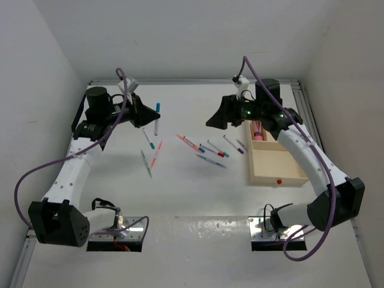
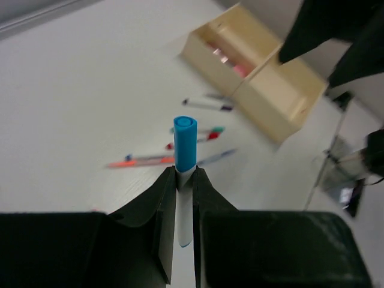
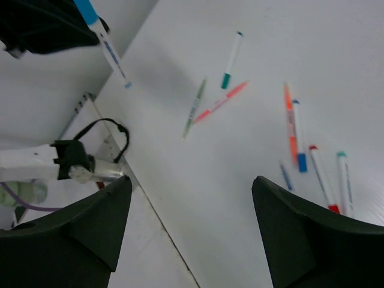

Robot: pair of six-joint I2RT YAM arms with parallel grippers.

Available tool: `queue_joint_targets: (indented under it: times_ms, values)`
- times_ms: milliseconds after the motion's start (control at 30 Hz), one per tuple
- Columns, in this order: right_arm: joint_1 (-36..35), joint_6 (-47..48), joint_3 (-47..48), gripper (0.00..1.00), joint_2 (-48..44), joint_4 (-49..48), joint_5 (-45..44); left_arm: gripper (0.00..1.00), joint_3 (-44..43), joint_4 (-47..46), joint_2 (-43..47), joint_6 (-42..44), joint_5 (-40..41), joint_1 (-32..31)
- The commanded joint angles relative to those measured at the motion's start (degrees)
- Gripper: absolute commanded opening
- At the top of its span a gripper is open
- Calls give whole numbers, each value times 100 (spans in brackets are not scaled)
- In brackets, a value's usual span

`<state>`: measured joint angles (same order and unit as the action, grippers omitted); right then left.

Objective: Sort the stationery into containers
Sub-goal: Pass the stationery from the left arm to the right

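Nearest to me, the metal base plates (image 1: 117, 233) sat at the table's near edge, with a broad bare band of white table (image 1: 198, 201) beyond them. Farther back on the left, well in from the side rail (image 1: 77, 117), the left gripper (image 1: 149, 116) was clenched on a white marker (image 2: 185, 141), its blue cap poking out past the fingertips. The right gripper (image 1: 211, 123) hung released, jaws wide, just left of the wooden tray (image 1: 255, 165). That tray lay near the right edge, a pink block (image 1: 258, 131) in its far compartment. One cluster of pens (image 1: 155, 157) lay below the left gripper. A second cluster (image 1: 216, 152) reached nearly to the tray's left wall.
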<state>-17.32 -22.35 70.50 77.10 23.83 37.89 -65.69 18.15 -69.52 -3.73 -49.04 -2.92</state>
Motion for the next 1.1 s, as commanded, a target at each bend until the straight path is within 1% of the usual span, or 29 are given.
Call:
queue_joint_targets:
  times_ms: [0,33,67,100,133,167,333,433,600,867,967,1000,1033,1067]
  values:
    - [-358,-690,525,80,279,-1011,350,0,608,-2340,254,-2736,-757,-165]
    - [-421,-788,596,81,349,-1273,412,0,636,-2778,254,-3000,-730,-278]
    - [-491,-884,657,81,410,-1372,464,0,671,-2973,246,-3455,-713,-332]
    - [-631,-955,815,82,542,-1408,552,0,750,-3193,263,-3677,-669,-384]
    - [-702,-956,877,82,595,-1417,579,0,803,-3613,272,-3879,-643,-402]
    - [-798,-938,921,82,622,-1417,588,0,856,-3782,272,-4229,-607,-411]
    - [-1247,-815,1018,80,806,-1303,518,0,1181,-4706,237,-5101,-502,-455]
    - [-1432,-578,1080,76,938,-1206,395,0,1251,-4882,202,-5217,-502,-455]
    - [-1616,-569,1299,71,1236,-1267,359,0,1243,-5067,140,-5367,-519,-525]
    - [-1915,-455,1932,67,1720,-1258,202,0,1357,-5058,123,-5454,-502,-587]
    - [-1977,-463,2064,60,1852,-1267,114,0,1454,-5111,131,-5516,-511,-587]
    - [-1986,-481,2117,53,1905,-1302,105,0,1471,-5102,140,-5499,-510,-570]
    - [-1994,-490,2134,53,1914,-1311,105,0,1471,-5102,140,-5498,-510,-570]
    - [-1986,-507,2135,41,1931,-1320,113,0,1463,-5076,140,-5472,-510,-570]
